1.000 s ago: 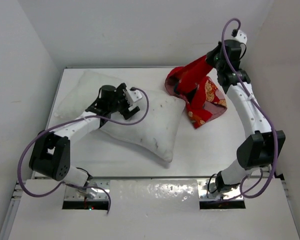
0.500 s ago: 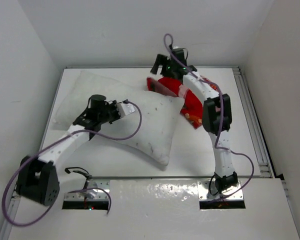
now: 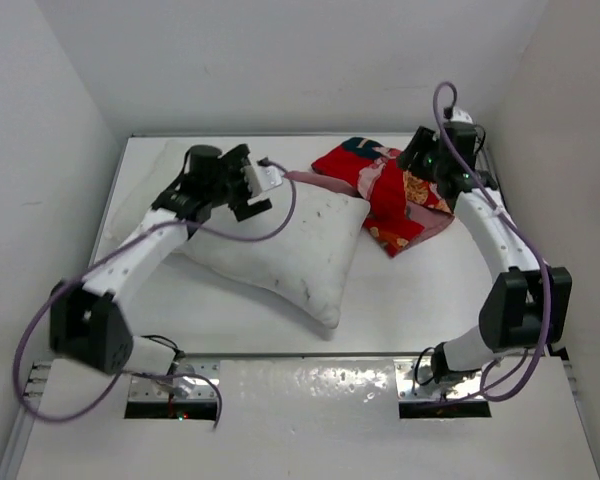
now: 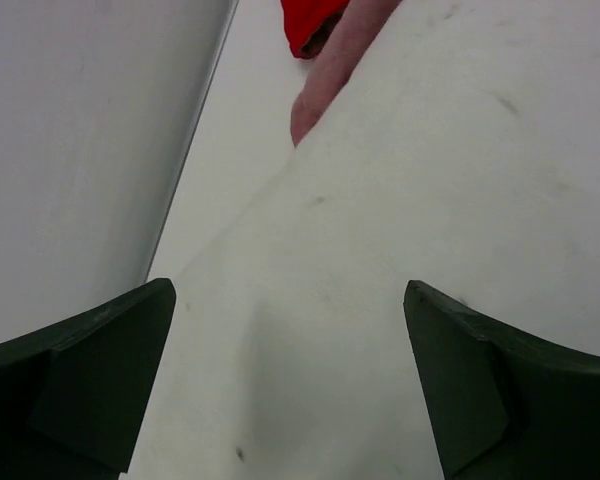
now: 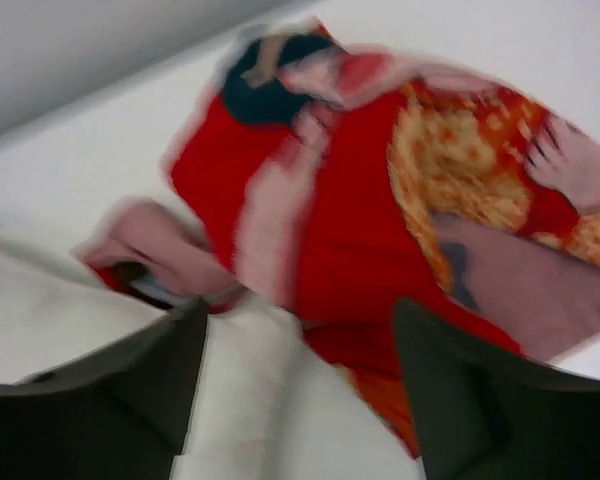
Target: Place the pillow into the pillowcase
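Pillow (image 3: 290, 240) corner against pillowcase (image 3: 380, 190) edge; right-wrist view blurry

Bright, even overhead light; rt wrist view of pillowcase (image 5: 360, 230) motion-blurred.

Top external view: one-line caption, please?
Left gripper open over the pillow, right gripper open over the crumpled pillowcase; pillow not yet inside.

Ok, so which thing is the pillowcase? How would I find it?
Look down at the white table and find the big white pillow in the middle. Right beside it, toward the far right corner, lies the pillowcase. It is the only red, crumpled cloth there, with orange patterns and a pinkish inside.
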Tool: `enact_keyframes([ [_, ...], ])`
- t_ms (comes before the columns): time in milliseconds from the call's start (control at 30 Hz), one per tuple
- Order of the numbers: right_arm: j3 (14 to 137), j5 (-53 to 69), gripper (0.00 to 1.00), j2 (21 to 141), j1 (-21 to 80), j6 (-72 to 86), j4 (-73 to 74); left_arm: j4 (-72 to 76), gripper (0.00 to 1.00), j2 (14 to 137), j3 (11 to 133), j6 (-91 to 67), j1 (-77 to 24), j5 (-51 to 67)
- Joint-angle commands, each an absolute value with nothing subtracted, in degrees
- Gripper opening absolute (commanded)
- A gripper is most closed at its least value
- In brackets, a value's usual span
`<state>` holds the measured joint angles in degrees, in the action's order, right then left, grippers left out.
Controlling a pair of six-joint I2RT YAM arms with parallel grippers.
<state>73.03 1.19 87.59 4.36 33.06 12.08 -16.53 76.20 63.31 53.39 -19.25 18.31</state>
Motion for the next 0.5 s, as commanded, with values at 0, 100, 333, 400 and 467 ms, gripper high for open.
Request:
enact_keyframes([
  [0,64.6,-4.2,0.8,89.0,6.1,36.5,16.8,-22.1,1.0,86.9,73.7,61.5,-19.3,21.6],
  [100,58.5,-5.5,0.89,89.7,4.8,39.5,14.5,-26.8,1.0,92.0,74.9,68.4,-21.4,26.6],
  [333,60.2,-4.0,0.87,103.1,1.8,38.9,10.7,-24.5,1.0,99.2,67.9,71.0,-29.2,18.8],
  [400,62.2,-3.8,0.82,105.5,1.8,38.1,14.1,-22.9,0.89,100.4,67.6,68.2,-29.8,17.1],
  [467,61.8,-2.4,0.61,106.3,1.8,38.4,13.6,-23.5,0.69,101.7,68.6,64.4,-29.9,16.3],
])
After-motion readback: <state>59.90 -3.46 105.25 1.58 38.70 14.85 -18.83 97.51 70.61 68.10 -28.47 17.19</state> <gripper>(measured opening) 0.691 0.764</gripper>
